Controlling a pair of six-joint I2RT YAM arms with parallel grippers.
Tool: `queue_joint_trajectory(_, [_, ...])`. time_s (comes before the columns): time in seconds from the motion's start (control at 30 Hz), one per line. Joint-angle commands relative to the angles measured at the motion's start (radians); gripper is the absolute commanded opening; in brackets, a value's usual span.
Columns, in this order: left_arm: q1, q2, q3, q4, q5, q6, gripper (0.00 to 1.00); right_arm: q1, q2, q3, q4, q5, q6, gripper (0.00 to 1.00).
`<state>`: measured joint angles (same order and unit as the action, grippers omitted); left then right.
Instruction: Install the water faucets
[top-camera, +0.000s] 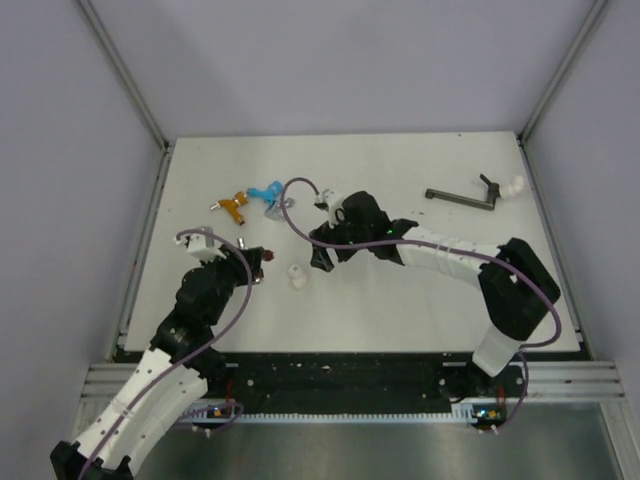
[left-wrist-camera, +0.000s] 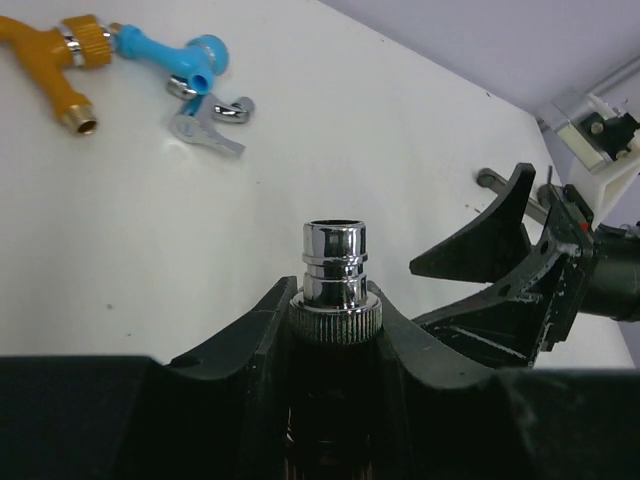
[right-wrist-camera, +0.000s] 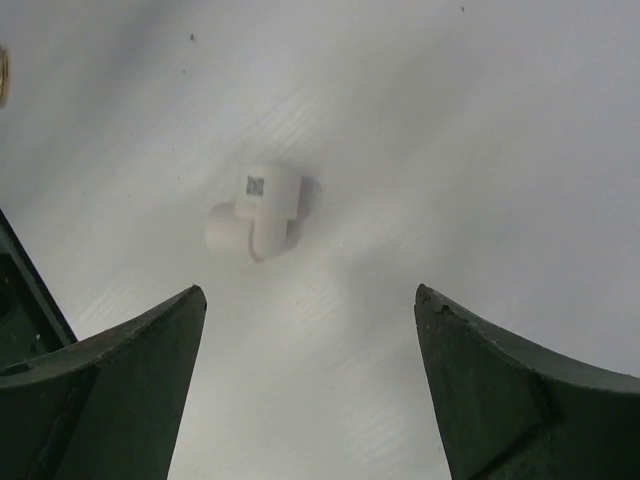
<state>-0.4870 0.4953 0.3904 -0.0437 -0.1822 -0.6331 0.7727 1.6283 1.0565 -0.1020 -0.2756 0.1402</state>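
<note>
My left gripper (top-camera: 256, 265) is shut on a dark red-brown faucet (top-camera: 262, 258). The faucet's silvery tip (left-wrist-camera: 335, 268) sticks out between the jaws in the left wrist view, where the gripper (left-wrist-camera: 335, 300) fills the bottom. My right gripper (top-camera: 318, 258) is open and empty, hovering just above and to the right of a small white elbow fitting (top-camera: 297, 277). In the right wrist view the fitting (right-wrist-camera: 256, 211) lies on the table ahead of the spread jaws (right-wrist-camera: 310, 300). An orange faucet (top-camera: 233, 206) and a light blue faucet (top-camera: 266, 191) lie at the back left.
A grey faucet (top-camera: 462, 197) lies at the back right, its end against a white fitting (top-camera: 512, 186). A silvery handle (left-wrist-camera: 207, 128) lies by the blue faucet (left-wrist-camera: 180, 58) and the orange one (left-wrist-camera: 55, 55). Frame posts and walls border the white table (top-camera: 400, 300).
</note>
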Motion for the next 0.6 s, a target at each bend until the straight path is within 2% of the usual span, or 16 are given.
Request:
queue_joint_trajectory(0.0, [0.002,-0.125,-0.028,-0.165,-0.157,0.013,0.0,0.063,0.164,0.227,-0.105,0.027,-0.016,0.83])
queue_joint_trajectory(0.13, [0.002,-0.198,-0.035,-0.217,-0.168,0.013,0.0,0.102,0.309,0.344,-0.146,0.044,-0.008,0.78])
queue_joint_trajectory(0.33, [0.002,-0.236,-0.025,-0.265,-0.163,0.009,0.0,0.161,0.419,0.439,-0.186,0.134,0.035,0.74])
queue_joint_trajectory(0.57, [0.002,-0.264,-0.041,-0.256,-0.146,0.033,0.0,0.223,0.427,0.425,-0.156,0.22,0.061,0.84])
